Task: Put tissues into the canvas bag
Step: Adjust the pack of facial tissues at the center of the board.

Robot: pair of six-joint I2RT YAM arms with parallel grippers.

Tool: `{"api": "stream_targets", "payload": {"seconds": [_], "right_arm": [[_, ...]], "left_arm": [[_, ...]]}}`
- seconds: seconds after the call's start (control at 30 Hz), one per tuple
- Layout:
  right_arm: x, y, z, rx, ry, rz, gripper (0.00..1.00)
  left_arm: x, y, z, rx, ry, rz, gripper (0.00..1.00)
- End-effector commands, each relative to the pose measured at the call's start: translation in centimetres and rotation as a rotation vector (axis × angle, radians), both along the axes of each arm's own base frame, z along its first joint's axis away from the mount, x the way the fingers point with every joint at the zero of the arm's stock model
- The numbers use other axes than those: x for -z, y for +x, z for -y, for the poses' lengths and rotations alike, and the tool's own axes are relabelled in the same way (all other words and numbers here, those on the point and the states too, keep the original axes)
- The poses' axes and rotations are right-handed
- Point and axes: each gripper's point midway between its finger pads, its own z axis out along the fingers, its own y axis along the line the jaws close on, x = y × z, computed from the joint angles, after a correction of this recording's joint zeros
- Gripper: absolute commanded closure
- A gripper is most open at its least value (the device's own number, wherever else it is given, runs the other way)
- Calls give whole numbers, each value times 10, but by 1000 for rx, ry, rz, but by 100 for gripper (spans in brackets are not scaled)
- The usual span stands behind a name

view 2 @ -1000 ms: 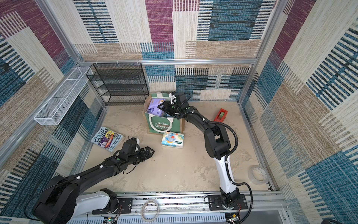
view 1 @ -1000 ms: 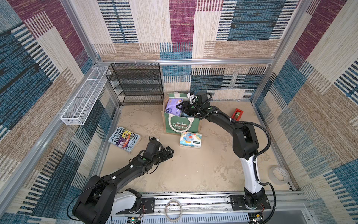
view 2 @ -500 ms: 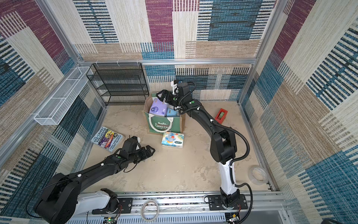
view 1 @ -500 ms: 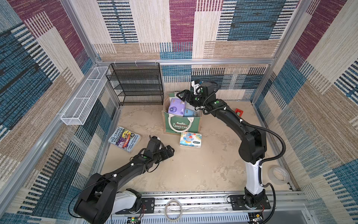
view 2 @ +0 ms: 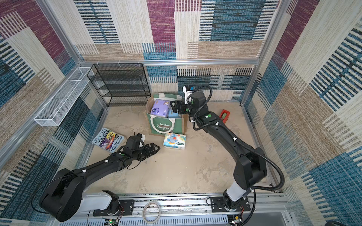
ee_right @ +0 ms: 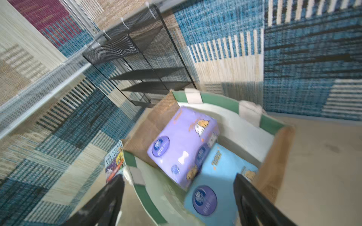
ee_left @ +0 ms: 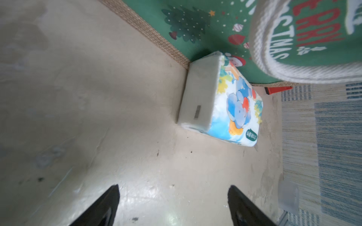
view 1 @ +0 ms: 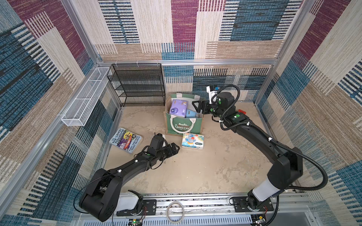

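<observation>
Right gripper point(view 1: 197, 106) hangs empty, jaws apart, over the bag point(view 1: 197, 125); left gripper point(view 1: 175, 149) gapes near the elephant pack point(view 1: 193, 140).

The green-fronted canvas bag point(view 1: 184, 128) stood upright at centre frame, open-topped, with a lilac pack point(view 1: 177, 108) and a light blue pack point(view 1: 193, 113) inside. The white elephant pack point(view 1: 193, 140) lay flat just below its front.

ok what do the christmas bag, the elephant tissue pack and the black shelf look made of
Canvas bag: matte green printed fabric front, coarse woven tan edging like jute.
Elephant tissue pack: probably thin plastic film, smooth with soft rounded corners.
Black shelf: see-through wire mesh, apparently metal, matte.
</observation>
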Motion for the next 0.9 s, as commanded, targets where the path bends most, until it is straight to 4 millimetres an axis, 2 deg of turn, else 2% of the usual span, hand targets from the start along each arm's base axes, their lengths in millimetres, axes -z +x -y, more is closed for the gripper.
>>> {"api": "stream_targets", "payload": {"seconds": [0.0,0.03,0.13,0.2,0.3,0.43,0.5,0.67,0.87], "right_arm": [[3,-1,35,86,-33,97,24],[17,-5,47,107,-28,74,29],[51,-20,76,146,-3,33,31],[71,-28,89,160,0,26,33],[100,-38,96,158,9,-7,38],[143,-35,99,167,66,-132,43],[159,-31,96,159,82,-182,46],[184,-22,82,108,122,-233,49],[206,-21,73,64,137,-277,49]], "left_arm": [[-19,12,23,72,-93,57,12],[-20,14,27,80,-110,54,13],[-21,20,35,88,-149,54,15],[-20,23,39,89,-169,52,16],[-18,24,42,87,-185,45,18],[-17,23,45,92,-186,38,20],[-16,21,47,97,-186,36,21],[-13,18,49,102,-185,26,23],[-11,17,49,96,-179,23,24]]}}
